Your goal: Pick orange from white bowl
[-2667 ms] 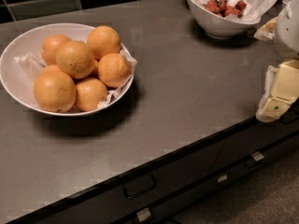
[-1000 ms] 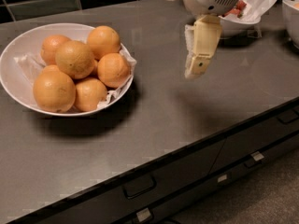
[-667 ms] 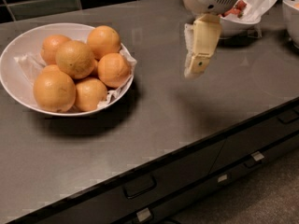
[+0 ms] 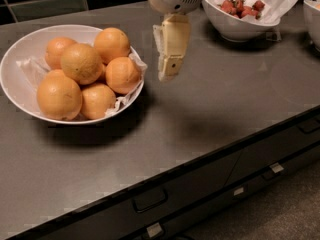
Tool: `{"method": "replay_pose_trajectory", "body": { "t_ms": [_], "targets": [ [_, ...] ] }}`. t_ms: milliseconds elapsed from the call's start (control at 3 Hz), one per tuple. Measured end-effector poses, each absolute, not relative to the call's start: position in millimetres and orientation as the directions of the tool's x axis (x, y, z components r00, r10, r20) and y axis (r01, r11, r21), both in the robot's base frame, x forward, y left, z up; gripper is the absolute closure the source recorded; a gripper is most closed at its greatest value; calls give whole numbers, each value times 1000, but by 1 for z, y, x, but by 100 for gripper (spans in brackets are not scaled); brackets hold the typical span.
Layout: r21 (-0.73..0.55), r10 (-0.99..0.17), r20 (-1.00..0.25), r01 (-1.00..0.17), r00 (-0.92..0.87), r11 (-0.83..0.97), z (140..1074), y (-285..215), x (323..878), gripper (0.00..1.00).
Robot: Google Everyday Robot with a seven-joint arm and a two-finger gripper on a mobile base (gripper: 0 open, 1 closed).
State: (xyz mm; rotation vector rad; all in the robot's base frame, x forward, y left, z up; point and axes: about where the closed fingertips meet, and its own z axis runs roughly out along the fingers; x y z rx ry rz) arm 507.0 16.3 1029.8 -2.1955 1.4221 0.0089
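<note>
The white bowl is wide and shallow, lined with crumpled white paper, and sits at the left on the dark counter. It holds several oranges in a pile; the largest orange lies at the front left and another big one sits on top. My gripper hangs pointing down from the top of the view, just to the right of the bowl's rim and above the counter. It is apart from the oranges and holds nothing.
A deeper white bowl with red strawberries on paper stands at the back right. Another white vessel is cut off at the right edge. The counter's front edge runs diagonally, with drawer handles below it.
My gripper has moved left across the counter, from near the strawberry bowl to just beside the white bowl's right rim. The oranges have not moved.
</note>
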Motion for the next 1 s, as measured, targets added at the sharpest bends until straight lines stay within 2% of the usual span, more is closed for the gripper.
{"method": "replay_pose_trajectory", "body": {
  "t_ms": [667,1000],
  "targets": [
    [-339,-740,-343,-811,579,-477,985,86,529,0],
    [-339,-739,-343,-811,579,-478,985,86,529,0]
  ]
}}
